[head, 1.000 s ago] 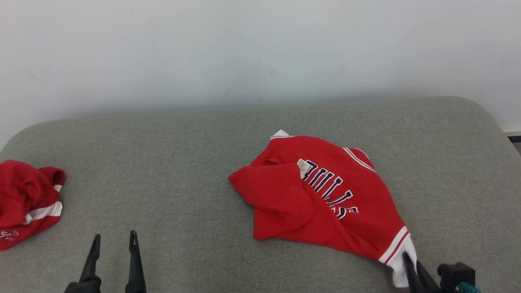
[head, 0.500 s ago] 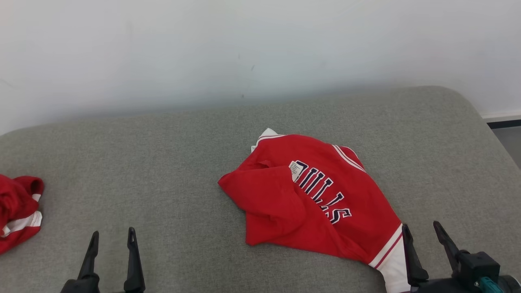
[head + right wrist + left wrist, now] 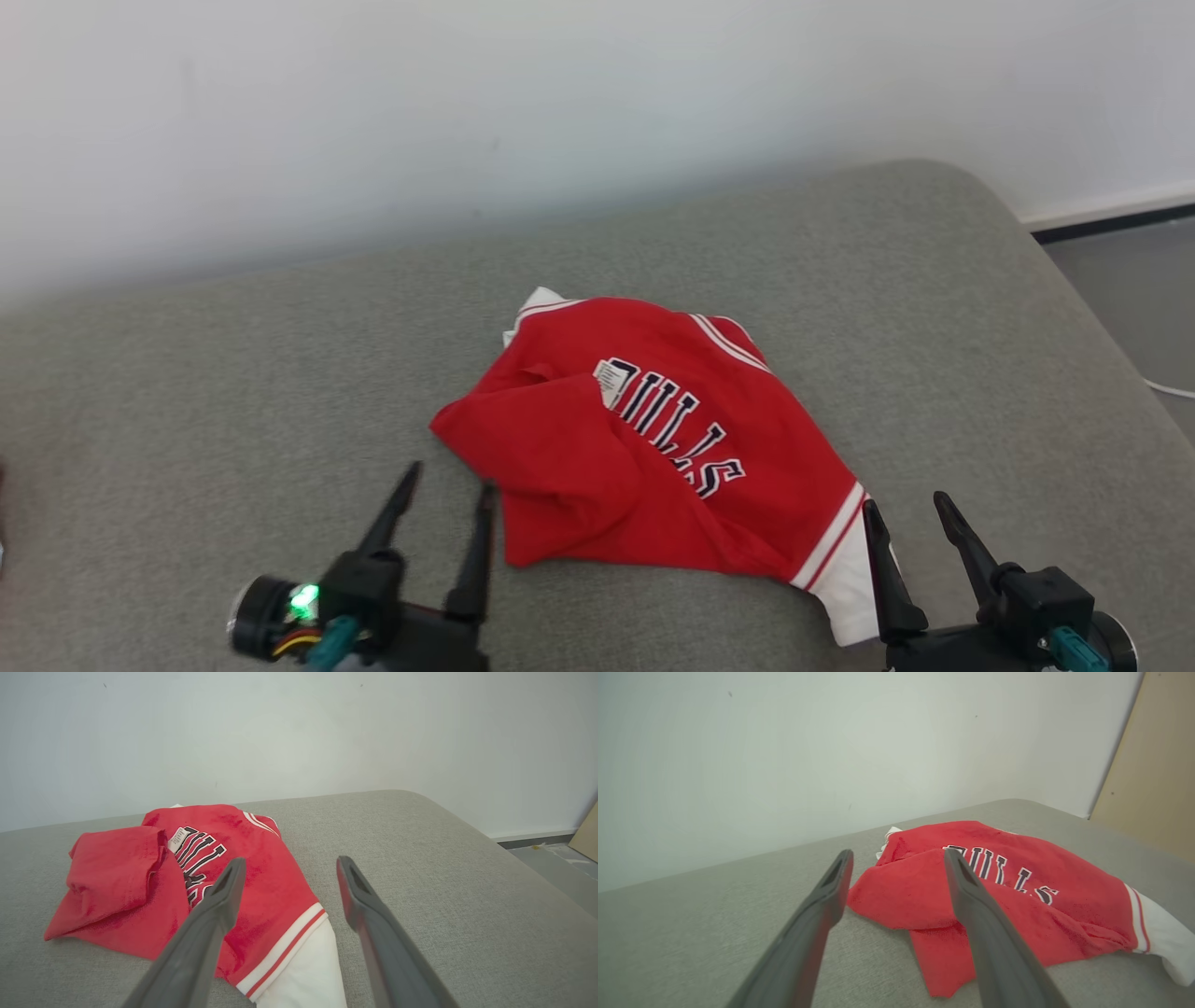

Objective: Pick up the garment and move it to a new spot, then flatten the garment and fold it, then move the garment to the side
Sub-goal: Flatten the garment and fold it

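The garment (image 3: 653,439) is a red jersey with dark lettering and white trim, lying crumpled on the grey cushion (image 3: 233,373). It also lies ahead in the left wrist view (image 3: 1008,891) and in the right wrist view (image 3: 196,877). My left gripper (image 3: 446,476) stands open just left of the garment's near left edge, nothing between its fingers. My right gripper (image 3: 904,511) is open beside the white hem corner at the garment's near right, not gripping it. In the wrist views the left gripper (image 3: 896,858) and the right gripper (image 3: 288,863) show spread fingers.
A pale wall (image 3: 467,112) runs behind the cushion. The cushion's rounded right edge drops to a grey floor (image 3: 1130,289) with a white cable (image 3: 1167,387). A tan panel (image 3: 1153,774) stands at the right of the left wrist view.
My right gripper has let go of the white hem and opened. The left gripper has moved right toward the garment's left edge. The head camera has swung right, putting the other red cloth out of view.
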Available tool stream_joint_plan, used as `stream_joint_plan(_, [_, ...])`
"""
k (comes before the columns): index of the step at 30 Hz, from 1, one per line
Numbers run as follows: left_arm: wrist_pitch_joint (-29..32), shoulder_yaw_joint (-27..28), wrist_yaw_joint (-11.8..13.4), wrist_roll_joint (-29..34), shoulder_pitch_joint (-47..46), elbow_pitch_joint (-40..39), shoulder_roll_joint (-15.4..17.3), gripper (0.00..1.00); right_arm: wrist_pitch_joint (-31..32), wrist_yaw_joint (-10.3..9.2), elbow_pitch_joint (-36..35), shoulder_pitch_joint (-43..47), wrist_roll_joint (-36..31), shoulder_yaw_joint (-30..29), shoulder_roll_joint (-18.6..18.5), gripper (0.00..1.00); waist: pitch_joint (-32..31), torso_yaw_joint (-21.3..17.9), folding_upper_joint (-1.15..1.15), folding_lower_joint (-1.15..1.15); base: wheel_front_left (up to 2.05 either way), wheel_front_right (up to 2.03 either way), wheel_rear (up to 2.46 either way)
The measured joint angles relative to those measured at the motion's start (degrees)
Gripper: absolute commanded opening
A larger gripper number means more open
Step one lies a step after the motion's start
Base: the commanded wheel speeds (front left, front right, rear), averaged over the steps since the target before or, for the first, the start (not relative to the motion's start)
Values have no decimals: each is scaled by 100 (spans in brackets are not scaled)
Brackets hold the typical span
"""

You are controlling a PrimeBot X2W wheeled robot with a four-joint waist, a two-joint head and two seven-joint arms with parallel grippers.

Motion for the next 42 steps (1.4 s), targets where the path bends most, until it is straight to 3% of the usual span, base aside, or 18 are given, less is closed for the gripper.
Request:
stream_joint_plan(5, [69, -464, -324, 152, -501, 672, -291, 100, -104, 0, 142, -160, 48, 69, 42, 100, 127, -297, 0, 0, 0, 0, 0])
stream_joint_plan(11, [71, -760, -482, 282, -894, 1592, -408, 100, -212, 0, 311, -282, 94, 123, 83, 100, 298, -667, 0, 0, 0, 0, 0])
stream_joint_plan(20, [68, -942, -325, 590, -1378, 2867, -355, 100, -328, 0, 479, -402, 101, 96, 103, 100, 497, -1075, 1, 1, 0, 0, 0])
stream_joint_plan(21, [65, -943, -289, 591, -1415, 3000, -358, 42, -338, 0, 485, -409, 100, 96, 103, 100, 504, -1101, 1, 1, 0, 0, 0])
stream_joint_plan(22, [66, -942, -287, 588, -1461, 3119, -367, 5, -347, 0, 483, -416, 100, 98, 105, 100, 506, -1121, 0, 0, 0, 0, 0])
stream_joint_plan(23, [57, -922, -283, 577, -1504, 3215, -372, 0, -347, 0, 487, -419, 99, 92, 105, 100, 502, -1133, 1, 1, 0, 0, 0])
stream_joint_plan(31, [-143, -646, -256, 227, -1683, 3448, -519, 0, -327, 0, 438, -402, 19, 54, 113, 100, 378, -1051, 0, 0, 0, 0, 0])
stream_joint_plan(35, [-174, -371, -196, 91, -1678, 2736, -511, 0, -300, 0, 433, -291, 15, 10, 112, 100, 306, -907, 0, 0, 0, 0, 0])
stream_joint_plan(42, [-187, 215, 70, 78, -934, 1249, 40, 0, -247, 0, 409, -125, 15, -20, 111, 100, 148, -489, 1, 0, 0, 0, 0])
